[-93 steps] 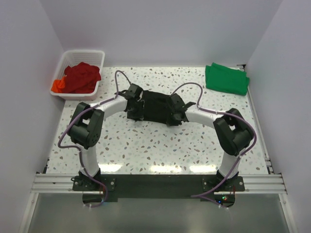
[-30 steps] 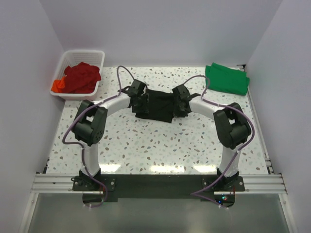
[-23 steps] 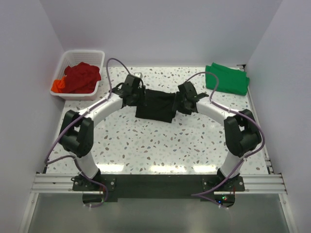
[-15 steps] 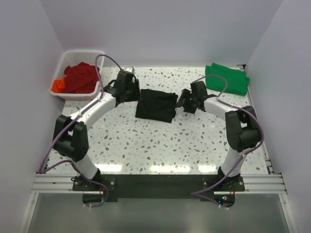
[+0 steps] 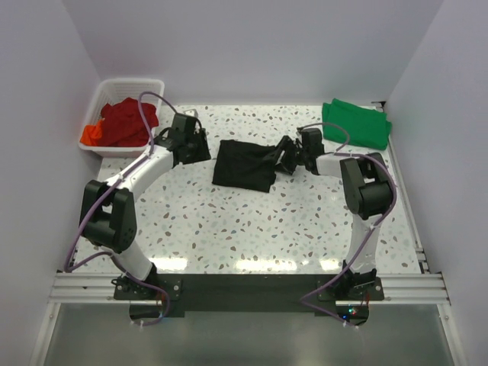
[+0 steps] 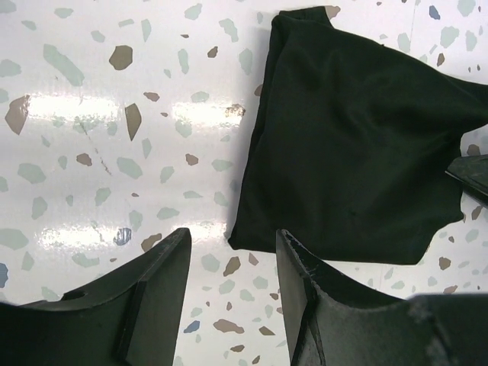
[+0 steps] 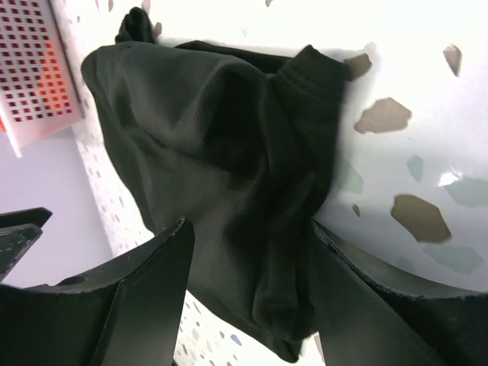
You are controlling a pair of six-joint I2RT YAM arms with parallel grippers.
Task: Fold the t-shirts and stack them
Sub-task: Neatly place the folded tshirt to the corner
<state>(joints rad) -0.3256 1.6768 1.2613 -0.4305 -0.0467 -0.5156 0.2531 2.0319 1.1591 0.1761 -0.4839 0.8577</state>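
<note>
My left hand stood open and empty, just off the left edge of the black t-shirt, which lay folded mid-surface. My right hand sat open at its right edge, fabric between the fingers but not gripped. I judged the fold finished. The green t-shirt lay far right, with open room between for carrying across.

Overhead view from behind the arms, 2 close wrist views, all sharing the black shirt
</note>
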